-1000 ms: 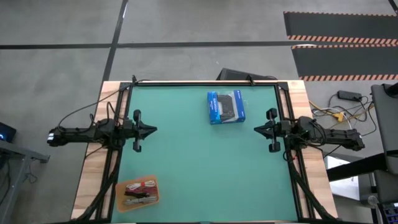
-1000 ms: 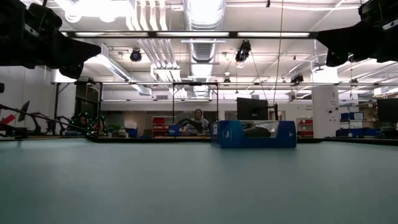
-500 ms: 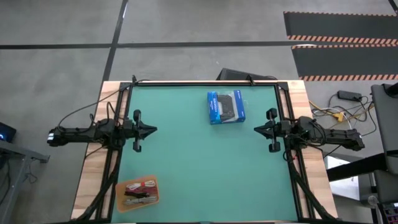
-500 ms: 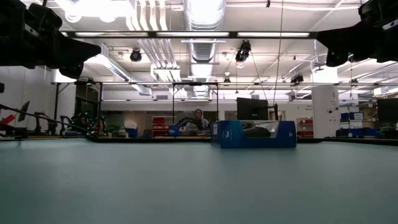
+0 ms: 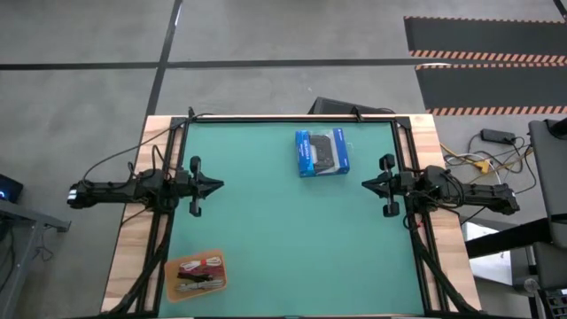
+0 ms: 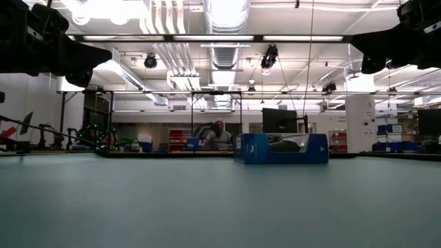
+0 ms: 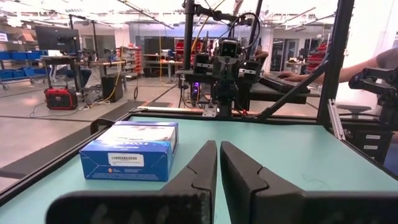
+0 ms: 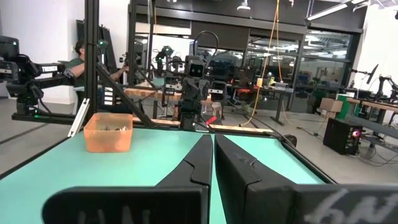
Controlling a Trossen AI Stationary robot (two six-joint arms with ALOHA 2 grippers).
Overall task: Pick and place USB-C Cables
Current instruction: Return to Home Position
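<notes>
Two dark arms reach toward each other over a green-topped bench [image 5: 283, 230], the left arm [image 5: 124, 189] and the right arm [image 5: 469, 193] each coming in from its own side edge, and both are held up off the surface. The left hand [image 5: 217, 185] hangs over the left part of the mat, about midway between the far and near edges. Its two fingers are closed together with only a thin slit between them, and they grip nothing. The right hand [image 5: 366, 184] faces it from the right part of the mat, well apart, with its fingers likewise pressed together and empty. A blue box [image 5: 322, 152] lies flat near the far edge, somewhat right of centre, closer to the right hand than to the left. An orange bin [image 5: 196, 276] stands at the near left corner of the mat, well apart from both hands. The cables [image 5: 197, 276] lie heaped inside that bin, a reddish one toward its far side with pale and dark strands beside it. Their number cannot be told.
</notes>
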